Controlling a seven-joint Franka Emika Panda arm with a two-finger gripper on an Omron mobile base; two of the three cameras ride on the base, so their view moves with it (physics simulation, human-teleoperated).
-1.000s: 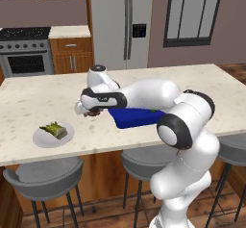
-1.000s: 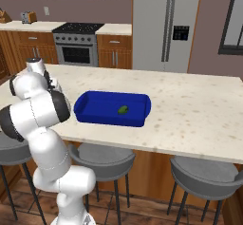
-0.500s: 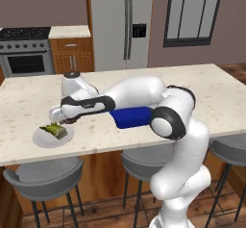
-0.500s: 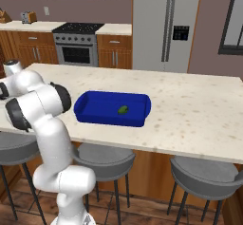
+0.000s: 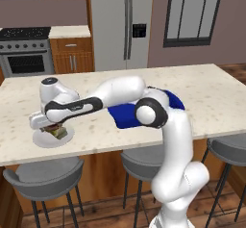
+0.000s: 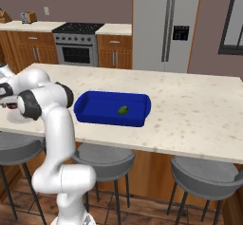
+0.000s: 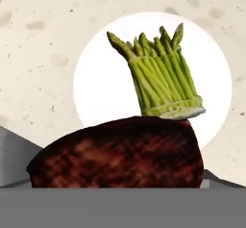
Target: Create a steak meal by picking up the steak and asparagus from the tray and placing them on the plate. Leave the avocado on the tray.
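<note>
While over plate (image 7: 105, 85), claw (image 5: 52, 130) around steak (image 7: 120, 152)

On the kitchen island counter (image 5: 206, 97), the plate (image 5: 45, 139) sits near the left end, well apart from the tray (image 6: 102, 110) toward the middle. The asparagus (image 7: 158, 75) lies on the plate; the steak (image 7: 120, 155) hangs just above it, beneath the gripper (image 5: 52, 128). The avocado (image 6: 123, 109) lies in the tray.

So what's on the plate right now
The asparagus lies on the plate. The steak, held over the plate's near edge, hides what's under it. I can't tell if it touches the plate.
</note>
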